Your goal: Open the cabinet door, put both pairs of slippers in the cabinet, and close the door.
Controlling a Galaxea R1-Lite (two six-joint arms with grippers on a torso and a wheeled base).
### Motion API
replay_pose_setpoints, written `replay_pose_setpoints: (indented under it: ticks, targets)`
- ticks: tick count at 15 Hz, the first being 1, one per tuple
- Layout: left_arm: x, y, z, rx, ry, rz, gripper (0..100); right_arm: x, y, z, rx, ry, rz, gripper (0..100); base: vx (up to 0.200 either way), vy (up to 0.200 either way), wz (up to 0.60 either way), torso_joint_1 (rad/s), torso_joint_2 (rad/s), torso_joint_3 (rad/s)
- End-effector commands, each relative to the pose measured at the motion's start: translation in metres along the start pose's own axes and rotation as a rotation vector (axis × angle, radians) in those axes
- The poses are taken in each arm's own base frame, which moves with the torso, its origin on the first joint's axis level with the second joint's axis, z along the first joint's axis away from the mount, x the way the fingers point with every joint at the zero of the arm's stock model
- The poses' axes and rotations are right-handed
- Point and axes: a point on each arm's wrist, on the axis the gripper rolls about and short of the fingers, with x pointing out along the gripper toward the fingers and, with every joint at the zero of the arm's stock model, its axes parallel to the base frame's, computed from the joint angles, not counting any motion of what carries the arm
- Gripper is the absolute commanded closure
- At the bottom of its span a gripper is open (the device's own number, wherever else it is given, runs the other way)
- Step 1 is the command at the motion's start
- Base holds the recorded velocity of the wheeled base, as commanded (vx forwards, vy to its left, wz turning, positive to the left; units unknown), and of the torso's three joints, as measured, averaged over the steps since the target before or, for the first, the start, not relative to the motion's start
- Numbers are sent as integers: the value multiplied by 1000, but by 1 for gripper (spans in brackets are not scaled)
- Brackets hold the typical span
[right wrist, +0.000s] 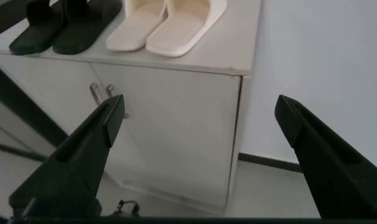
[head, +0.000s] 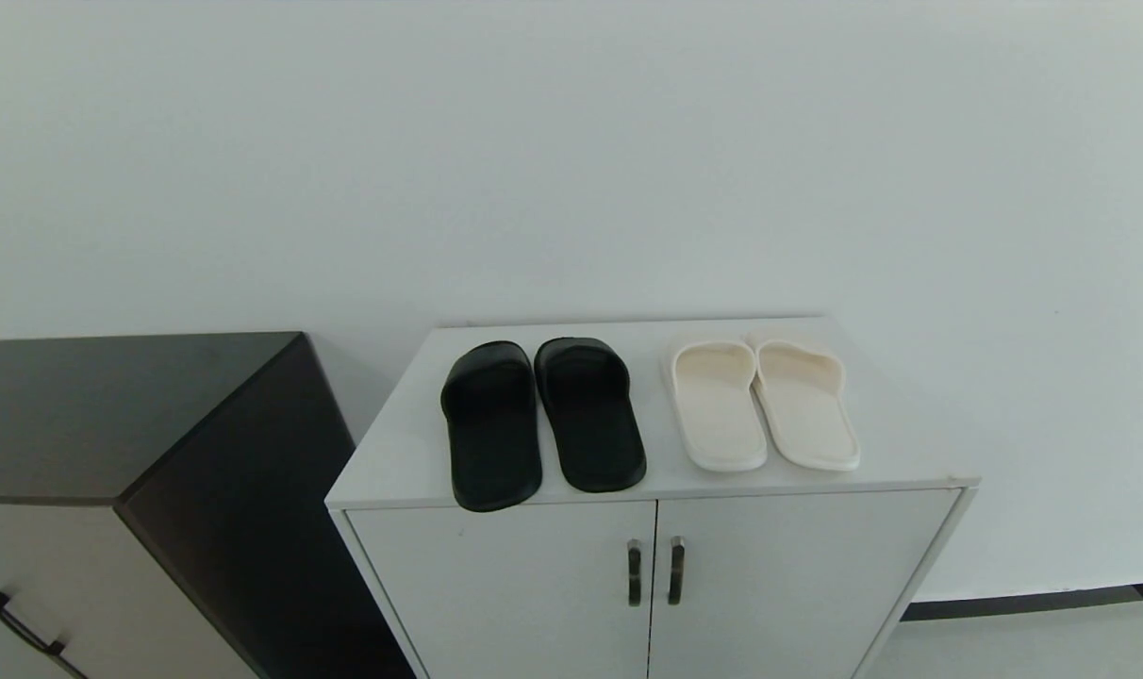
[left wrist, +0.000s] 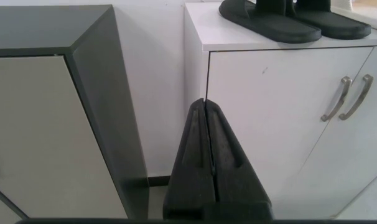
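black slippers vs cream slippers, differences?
Colour: black pair dark, cream pair pale. Place: black pair on the cabinet top's left half, cream pair on its right. Black pair reaches the front edge; cream pair sits back from it. Both lie sole-down, side by side, toes to the wall.

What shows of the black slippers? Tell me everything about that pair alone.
The black slippers are a pair of slides, matte, looking like moulded rubber or foam, each with a broad band over the front. They lie soles down, side by side and nearly touching, toes toward the wall, on the left part of the white cabinet top, apart from the cream slippers. The left one's heel reaches the front edge, above the shut left door.
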Motion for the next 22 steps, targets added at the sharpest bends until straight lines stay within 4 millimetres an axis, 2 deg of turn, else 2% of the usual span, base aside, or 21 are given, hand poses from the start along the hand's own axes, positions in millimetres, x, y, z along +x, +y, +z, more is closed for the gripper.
replay_pose_setpoints:
  ticks: [1, 3, 4, 7, 9, 12, 15, 17, 22]
  targets:
    - [0, 0, 0, -1, 1, 0, 100, 58, 27, 36, 18, 115, 103, 0, 0, 0, 0, 0, 0, 0]
    - [0, 0, 0, 1, 3, 0, 100, 83, 65, 58, 73, 122, 105, 0, 0, 0, 0, 0, 0, 0]
    - [0, 0, 0, 1, 3, 0, 100, 93, 73, 64, 80, 122, 94, 0, 0, 0, 0, 0, 0, 0]
    - [0, 0, 0, -1, 3, -1, 100, 145, 100, 86, 105, 122, 9, 0, 0, 0, 0, 0, 0, 0]
    - [0, 0, 0, -1, 3, -1, 100, 178, 117, 85, 77, 111, -111, 0, 0, 0, 0, 0, 0, 0]
    - [0, 0, 0, -1, 3, -1, 100, 222, 135, 76, 56, 125, -191, 0, 0, 0, 0, 0, 0, 0]
    - [0, 0, 0, -1, 3, 0, 100, 262, 140, 60, 72, 69, -265, 0, 0, 0, 0, 0, 0, 0]
    - [0, 0, 0, -2, 3, 0, 100, 281, 132, 53, 59, 42, -295, 0, 0, 0, 0, 0, 0, 0]
    - [0, 0, 0, -4, 1, 0, 100, 291, 112, 55, 48, 33, -313, 0, 0, 0, 0, 0, 0, 0]
